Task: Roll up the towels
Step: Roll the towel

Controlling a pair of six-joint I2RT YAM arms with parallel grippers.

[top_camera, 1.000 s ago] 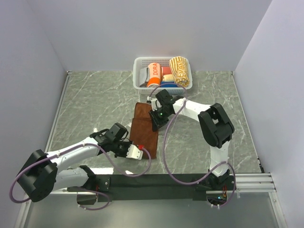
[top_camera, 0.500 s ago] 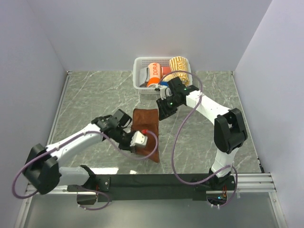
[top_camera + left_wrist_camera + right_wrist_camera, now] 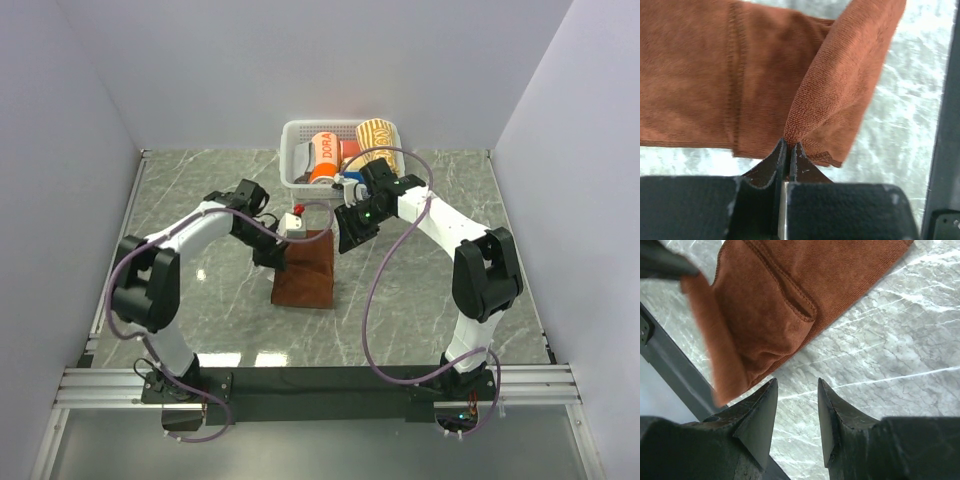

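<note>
Two towels need rolling, and one looks done. The cream-yellow towel (image 3: 380, 135) sits rolled up in the white basket (image 3: 288, 160) at the far edge of the table (image 3: 221, 252), next to the orange DORA roll (image 3: 322, 152). The rust-brown towel (image 3: 308, 275) is the one being worked on. It lies in the middle of the table, between the two arms.

A second ago it lay flat and long, with one claw at each end. Since then the left claw (image 3: 788, 150) has carried the near end up and over toward the far end. So the towel is shorter now and lies doubled, one layer on top of the other. The left claw is pinching a corner of the top layer and holds that corner a little off the rest.

The right claw (image 3: 796, 390) was at the far end before. Now it has let go. Its two fingers are spread apart with only the table showing between them. It hangs just beside the far right corner of the towel and does not touch it.

I think this is a fold and not a roll yet. The real rolling has not begun. The left claw would need to lay its corner down neatly first, or the loose flap could flop back open.
</note>
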